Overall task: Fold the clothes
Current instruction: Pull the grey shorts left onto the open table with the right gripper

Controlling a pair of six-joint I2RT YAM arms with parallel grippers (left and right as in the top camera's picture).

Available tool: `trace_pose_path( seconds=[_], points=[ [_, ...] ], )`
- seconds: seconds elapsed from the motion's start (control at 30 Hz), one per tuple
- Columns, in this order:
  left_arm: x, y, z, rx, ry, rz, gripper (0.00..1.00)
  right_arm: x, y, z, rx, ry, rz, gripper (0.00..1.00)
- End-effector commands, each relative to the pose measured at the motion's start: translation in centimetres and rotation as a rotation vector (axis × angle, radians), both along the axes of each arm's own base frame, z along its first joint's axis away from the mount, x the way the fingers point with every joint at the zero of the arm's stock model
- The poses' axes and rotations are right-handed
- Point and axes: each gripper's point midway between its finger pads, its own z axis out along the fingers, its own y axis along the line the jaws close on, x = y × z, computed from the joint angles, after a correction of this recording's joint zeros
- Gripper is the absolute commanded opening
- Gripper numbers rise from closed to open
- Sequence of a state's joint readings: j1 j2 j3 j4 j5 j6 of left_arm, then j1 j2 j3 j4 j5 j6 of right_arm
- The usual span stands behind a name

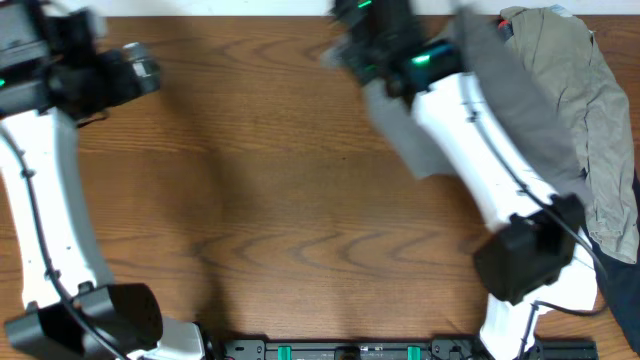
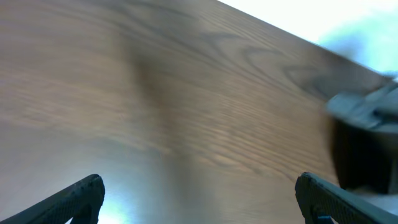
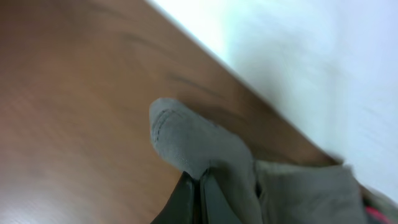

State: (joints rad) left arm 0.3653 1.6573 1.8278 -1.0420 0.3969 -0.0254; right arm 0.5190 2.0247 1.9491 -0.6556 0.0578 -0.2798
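Where the frames take in the most, a brown table (image 1: pixel 270 200) with long, wavy wood grain fills the overhead view, smooth and bare across its centre and left half, which gives wide open room there. Its far edge runs straight along the top, and the right wrist view shows it as a slanted line with a pale, blurred ground (image 3: pixel 298 56) beyond.

Two white arms with black joints rise from the near edge. The left arm (image 1: pixel 40 200) stands along the left side. The right arm (image 1: pixel 470 140) slants from the near right up toward the far centre.

Draped over and beside that right arm hang the grey shorts (image 1: pixel 400 140), a soft, matte woven cloth. One flap hangs down to the left of the arm and a broad band trails back to the far right corner. There a khaki garment (image 1: pixel 590 110) lies crumpled in deep folds against the table's right edge, with a navy garment (image 1: pixel 625 270) just showing below it.

The right gripper (image 3: pixel 198 183) has its dark fingers pressed together on a rounded, stitched corner of the shorts, lifted above the wood near the far edge. The left gripper (image 2: pixel 199 196), near the far left corner, is spread wide over bare table with nothing between its fingers
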Motion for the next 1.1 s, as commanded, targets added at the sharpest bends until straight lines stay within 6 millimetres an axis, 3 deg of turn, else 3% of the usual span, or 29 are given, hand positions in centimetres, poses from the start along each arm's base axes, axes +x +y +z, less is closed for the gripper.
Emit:
trace_pose_path(
  seconds=[0.0,0.13,0.23,0.37,0.47,0.53,0.63,0.7,0.8,0.93,1.07],
  points=[
    [-1.2,1.9,0.7,-0.002,-0.003,0.048,0.99,-2.9,6.9,-2.9,0.047,0.065,0.138,0.01],
    [-1.8,2.6,0.3,-0.002,0.018,0.059,0.99,-4.9,12.5,-5.5,0.058,0.059,0.227,0.02],
    [-1.8,2.4,0.3,0.004,0.020,0.045,0.99,-6.1,15.4,-5.9,0.103,0.055,0.269,0.03],
    [-1.7,2.2,0.2,0.003,0.021,0.041,0.99,-8.2,17.8,-5.8,0.157,0.089,0.328,0.03],
    [-1.7,2.0,0.0,0.001,0.025,0.036,0.99,-8.3,17.4,-4.9,0.170,0.095,0.318,0.07],
    [-1.6,1.6,-0.3,-0.002,0.033,0.026,0.99,-7.7,16.3,-3.0,0.178,0.082,0.301,0.18],
    [-1.5,0.5,-1.2,-0.002,0.051,-0.011,0.99,-6.1,13.3,1.7,0.198,0.052,0.248,0.47],
    [-1.2,-0.4,-1.9,0.002,0.063,-0.046,0.99,-4.8,10.3,4.8,0.211,0.034,0.196,0.56],
    [-0.5,-2.0,-3.3,-0.006,0.086,-0.091,0.99,-3.1,5.9,7.6,0.223,0.034,0.114,0.66],
    [0.9,-4.6,-5.8,-0.020,0.135,-0.163,0.99,-1.1,0.7,7.8,0.234,0.079,0.037,0.68],
    [2.3,-7.9,-9.3,-0.036,0.214,-0.250,0.99,0.3,-4.3,5.4,0.214,0.167,-0.054,0.71]
  ],
)
